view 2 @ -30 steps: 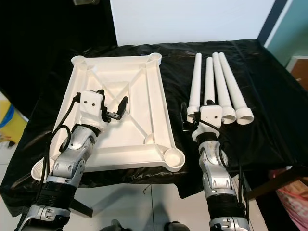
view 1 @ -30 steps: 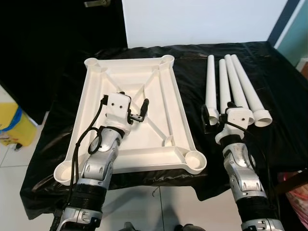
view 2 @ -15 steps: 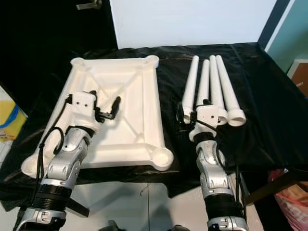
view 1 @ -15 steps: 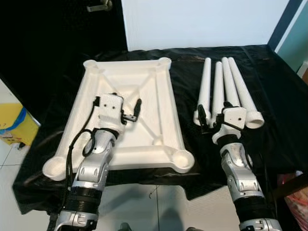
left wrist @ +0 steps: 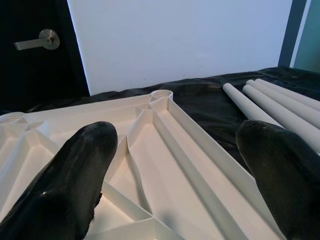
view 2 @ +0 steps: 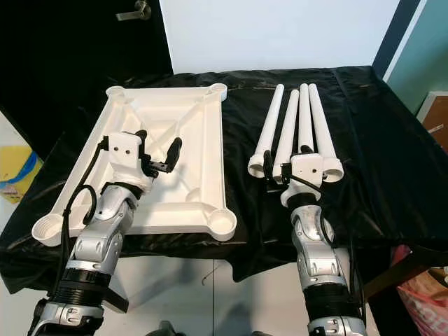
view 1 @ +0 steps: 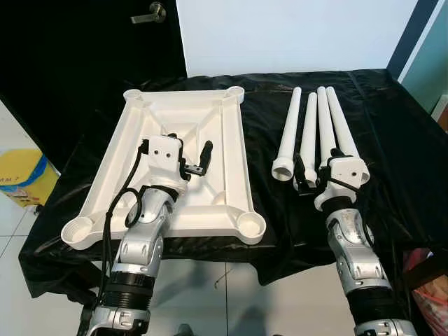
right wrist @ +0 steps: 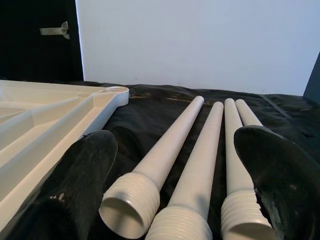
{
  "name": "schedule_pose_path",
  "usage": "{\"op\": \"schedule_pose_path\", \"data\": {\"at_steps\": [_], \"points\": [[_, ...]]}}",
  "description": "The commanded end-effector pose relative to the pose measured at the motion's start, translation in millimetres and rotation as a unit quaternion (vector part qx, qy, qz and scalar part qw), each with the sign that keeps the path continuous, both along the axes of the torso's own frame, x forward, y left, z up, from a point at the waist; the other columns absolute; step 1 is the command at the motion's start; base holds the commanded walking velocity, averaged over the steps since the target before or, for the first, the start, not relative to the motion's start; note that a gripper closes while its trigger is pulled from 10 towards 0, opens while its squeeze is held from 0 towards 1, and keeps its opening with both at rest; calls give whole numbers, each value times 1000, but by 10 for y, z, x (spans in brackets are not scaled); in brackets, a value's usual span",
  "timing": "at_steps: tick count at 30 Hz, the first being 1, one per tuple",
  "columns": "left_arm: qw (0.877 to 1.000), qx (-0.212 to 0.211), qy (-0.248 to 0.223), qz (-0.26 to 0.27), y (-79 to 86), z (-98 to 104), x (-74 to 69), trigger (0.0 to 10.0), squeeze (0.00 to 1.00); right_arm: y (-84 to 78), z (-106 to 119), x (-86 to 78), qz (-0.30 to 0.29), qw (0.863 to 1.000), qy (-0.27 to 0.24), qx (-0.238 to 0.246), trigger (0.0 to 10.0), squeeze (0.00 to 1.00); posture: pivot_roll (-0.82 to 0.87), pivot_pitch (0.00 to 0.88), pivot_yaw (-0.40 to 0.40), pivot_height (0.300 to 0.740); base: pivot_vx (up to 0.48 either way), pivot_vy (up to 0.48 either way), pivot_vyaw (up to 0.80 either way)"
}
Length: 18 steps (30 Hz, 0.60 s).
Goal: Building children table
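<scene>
Black-draped table (view 1: 392,140) against white wall (view 1: 294,35); dark door (view 1: 84,63) at left. White tabletop (view 1: 224,140) upside down on left half, ribs up, leg sockets at corners. Four white legs (view 1: 318,129) side by side on right half, threaded ends toward robot. Left gripper (view 1: 183,150) over tabletop centre, fingers (left wrist: 75,175) spread, holding nothing. Right gripper (view 1: 316,164) over near ends of legs, fingers (right wrist: 75,175) spread, straddling threaded ends, contact unclear.

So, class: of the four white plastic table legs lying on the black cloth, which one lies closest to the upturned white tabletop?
The leftmost white plastic table leg: its threaded open end sits nearest the white tabletop, with the other three legs beyond it.
</scene>
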<state>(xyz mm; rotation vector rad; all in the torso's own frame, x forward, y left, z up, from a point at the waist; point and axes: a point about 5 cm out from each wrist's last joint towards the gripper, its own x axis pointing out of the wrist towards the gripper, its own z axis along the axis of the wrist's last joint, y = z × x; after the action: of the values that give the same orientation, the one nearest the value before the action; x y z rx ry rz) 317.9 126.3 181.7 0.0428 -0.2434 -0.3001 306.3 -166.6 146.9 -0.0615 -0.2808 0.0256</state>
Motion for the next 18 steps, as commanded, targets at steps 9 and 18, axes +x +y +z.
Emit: {"op": "schedule_pose_path", "data": {"at_steps": [9,18], "points": [[1000,-9,22,-6,26,-62,-28,10000,0,44,-52,-4,6,1000,12,-1,10000,0,2,30,9,740,0,154,0],[1000,-6,26,-14,1,-70,-23,10000,0,37,-64,-11,3,1000,13,-2,10000,0,-4,29,16,740,0,322,0]]}}
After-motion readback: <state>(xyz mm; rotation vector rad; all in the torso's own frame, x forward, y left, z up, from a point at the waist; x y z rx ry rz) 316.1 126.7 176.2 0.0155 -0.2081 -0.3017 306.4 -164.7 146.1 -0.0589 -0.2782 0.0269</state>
